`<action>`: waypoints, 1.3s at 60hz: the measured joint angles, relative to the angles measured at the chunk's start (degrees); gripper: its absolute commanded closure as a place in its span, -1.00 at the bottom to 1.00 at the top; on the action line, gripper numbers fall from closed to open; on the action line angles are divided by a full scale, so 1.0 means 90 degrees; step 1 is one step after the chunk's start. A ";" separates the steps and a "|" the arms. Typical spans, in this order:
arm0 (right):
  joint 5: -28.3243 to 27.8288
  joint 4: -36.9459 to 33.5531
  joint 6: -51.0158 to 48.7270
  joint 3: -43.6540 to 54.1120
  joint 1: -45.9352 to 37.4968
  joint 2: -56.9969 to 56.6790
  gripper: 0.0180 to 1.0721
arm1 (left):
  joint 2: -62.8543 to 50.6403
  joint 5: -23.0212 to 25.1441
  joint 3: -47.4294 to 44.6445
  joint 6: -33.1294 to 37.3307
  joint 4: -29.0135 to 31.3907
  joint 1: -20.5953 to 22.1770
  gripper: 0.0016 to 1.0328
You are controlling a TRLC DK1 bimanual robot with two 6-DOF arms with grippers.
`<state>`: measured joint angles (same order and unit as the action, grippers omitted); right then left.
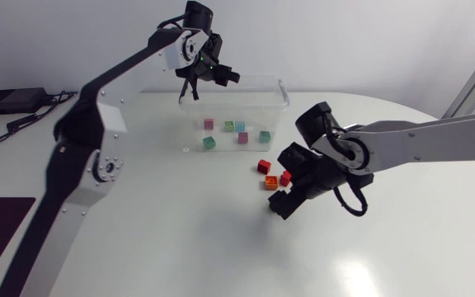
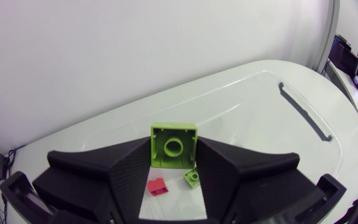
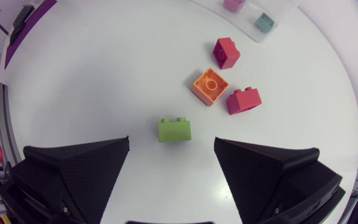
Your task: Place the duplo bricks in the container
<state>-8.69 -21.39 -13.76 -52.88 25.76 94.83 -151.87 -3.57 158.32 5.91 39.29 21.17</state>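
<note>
Bright, even light from above, white table [image 1: 180,247] glowing pale, faint soft shadow beneath the right gripper [image 1: 285,186], mild sheen along the clear container [image 1: 284,97] rim, black fingers [image 3: 73,174] dark, nearly without detail.

The left arm [image 1: 81,124] rises from the bench's [image 1: 180,247] near left side, elbow bent, its silver forearm slanting up and inward to a raised wrist [image 1: 180,51]. Its tool [image 2: 173,148] slants out to the right, both black wedge fingers [image 2: 120,168] pressed against opposite sides of a green brick [image 2: 173,140] held between them. The right arm [image 1: 419,140] enters from the right edge and stretches almost level toward the middle, its wrist [image 1: 349,153] turned down. The right tool [image 3: 171,143] hangs low over the bench, its two broad fingers [image 3: 79,168] spread wide apart and gripping nothing.
</note>
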 measured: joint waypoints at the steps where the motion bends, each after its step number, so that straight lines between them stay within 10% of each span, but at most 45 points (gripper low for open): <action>1: 0.0007 0.0029 0.0000 0.0000 0.0005 0.0051 -0.84 | -0.0189 -0.0002 0.0372 -0.0002 0.0221 0.0000 -0.68; 8: 0.0044 0.0194 -0.0005 0.0000 0.0034 0.0362 -0.70 | -0.1345 -0.0049 0.1987 -0.0012 0.1396 0.0022 -0.90; 24: 0.0138 0.0376 -0.0046 -0.0068 0.0063 0.0906 -0.48 | -0.1571 -0.0104 0.2237 -0.0352 0.3077 0.0238 -0.90; 36: 0.0148 0.0379 -0.0041 -0.0376 0.0153 0.1018 -0.48 | -0.0750 0.0228 0.1987 -0.1146 0.3237 0.0364 -0.90; 42: 0.0187 0.0376 -0.0041 -0.0510 0.0202 0.1088 -0.45 | 0.0250 0.0376 0.1605 -0.1375 0.3247 0.0304 -0.90; 56: 0.0289 0.0376 -0.0034 -0.0576 0.0306 0.1217 0.40 | 0.1962 0.0925 0.0355 -0.1688 0.3247 -0.0107 -0.90; 78: 0.0335 -0.0087 0.0158 -0.0505 0.0306 0.0522 0.42 | 0.3376 0.1205 -0.2465 -0.1821 0.3553 -0.0124 -0.92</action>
<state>-5.67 -22.17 -12.34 -57.43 28.51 99.53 -121.49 7.27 136.14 -10.48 71.26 20.05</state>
